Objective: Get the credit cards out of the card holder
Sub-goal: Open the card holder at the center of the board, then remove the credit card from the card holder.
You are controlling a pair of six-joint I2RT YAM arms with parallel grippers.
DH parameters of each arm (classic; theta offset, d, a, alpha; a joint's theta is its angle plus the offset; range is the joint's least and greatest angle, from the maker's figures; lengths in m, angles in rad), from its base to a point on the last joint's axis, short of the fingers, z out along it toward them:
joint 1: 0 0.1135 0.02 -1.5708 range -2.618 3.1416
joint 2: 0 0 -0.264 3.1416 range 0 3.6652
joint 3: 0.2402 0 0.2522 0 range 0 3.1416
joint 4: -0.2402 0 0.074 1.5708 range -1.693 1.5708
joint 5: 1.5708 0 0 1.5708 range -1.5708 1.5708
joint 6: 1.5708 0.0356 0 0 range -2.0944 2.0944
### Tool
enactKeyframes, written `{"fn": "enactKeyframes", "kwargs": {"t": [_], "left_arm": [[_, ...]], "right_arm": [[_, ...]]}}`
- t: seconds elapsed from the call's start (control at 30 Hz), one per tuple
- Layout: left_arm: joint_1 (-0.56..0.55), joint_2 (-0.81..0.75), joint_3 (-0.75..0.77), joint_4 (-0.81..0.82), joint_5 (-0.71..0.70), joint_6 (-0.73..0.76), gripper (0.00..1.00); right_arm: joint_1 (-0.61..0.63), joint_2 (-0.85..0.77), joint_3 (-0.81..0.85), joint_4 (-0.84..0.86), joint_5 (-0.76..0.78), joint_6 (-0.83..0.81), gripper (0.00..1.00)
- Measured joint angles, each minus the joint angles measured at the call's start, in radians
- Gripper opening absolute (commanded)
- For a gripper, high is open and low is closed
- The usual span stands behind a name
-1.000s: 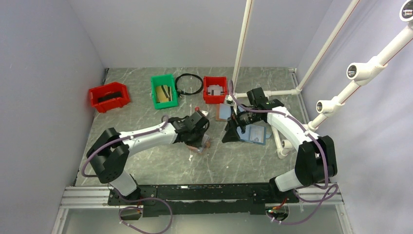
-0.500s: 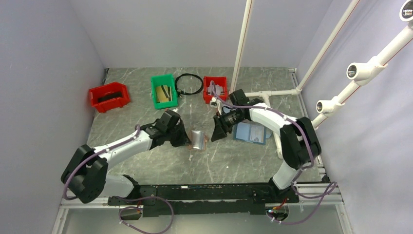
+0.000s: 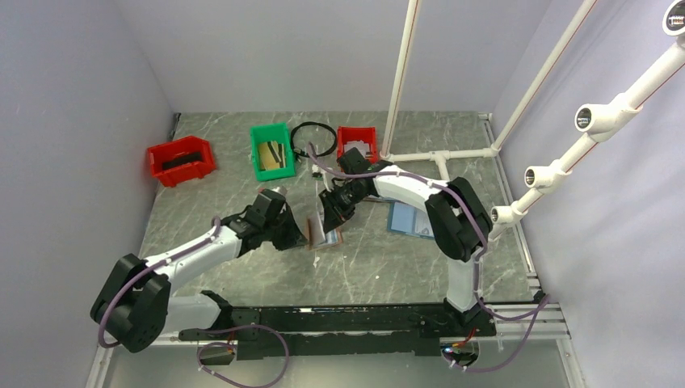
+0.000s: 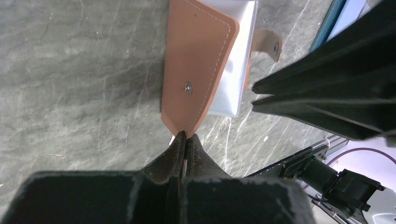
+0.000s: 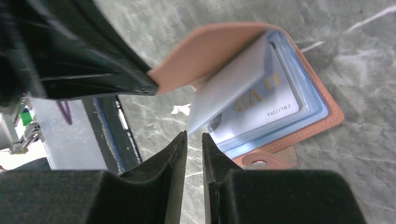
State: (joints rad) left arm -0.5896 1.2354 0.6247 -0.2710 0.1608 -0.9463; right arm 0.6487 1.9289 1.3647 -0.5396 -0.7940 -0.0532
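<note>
From above, the right pincer (image 3: 329, 220) has swung in from the blue-covered holder (image 3: 408, 218) at right of centre and now sits over the card holder (image 3: 333, 238) in the middle of the desk (image 3: 388, 271). Meanwhile the left pincer (image 3: 304, 236) has drawn back toward the left of frame and stands the reddish-brown cover (image 3: 311, 232) up on edge. So both arms are on the same wallet now, and it's open! Over to the left wrist view: that pincer is clamped fully shut on the lower corner of the cover, snap stud facing us. A pale page (image 4: 239, 56) shows behind it, the side tab (image 4: 268, 41) pokes out at upper right, and the right arm's dark bulk crowds the right side. And the right wrist view: the fingers (image 5: 175, 158), wide a second ago, have come down to a narrow slit. The bottom corner of a raised pale leaf (image 5: 229, 88) sits right at its mouth; pinched or merely touched, I can't tell, nor whether that leaf is a pocket page or a card. Beneath it, right of centre, a pale credit card (image 5: 261, 105) marked VIP lies tucked in the blue pocket. My read: the pulling is only just starting, and that card has yet to leave its pocket.
</note>
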Motion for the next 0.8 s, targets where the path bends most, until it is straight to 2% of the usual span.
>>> {"fn": "enactKeyframes", "kwargs": {"t": [0.27,0.4,0.6,0.8], "left_arm": [[0.023,-0.047,-0.044,-0.014,0.0,-0.01,0.0],[0.044,-0.046,-0.064,-0.026,0.001,-0.011,0.0],[0.074,-0.005,-0.066,-0.064,0.008,-0.02,0.0],[0.086,0.039,-0.04,-0.168,0.009,-0.017,0.13]], "right_arm": [[0.014,0.027,-0.027,0.001,0.206,0.017,0.19],[0.012,0.022,-0.086,0.002,0.283,0.02,0.22],[0.012,0.027,-0.074,-0.017,0.293,0.017,0.25],[0.012,0.037,-0.049,-0.026,0.256,0.01,0.26]]}}
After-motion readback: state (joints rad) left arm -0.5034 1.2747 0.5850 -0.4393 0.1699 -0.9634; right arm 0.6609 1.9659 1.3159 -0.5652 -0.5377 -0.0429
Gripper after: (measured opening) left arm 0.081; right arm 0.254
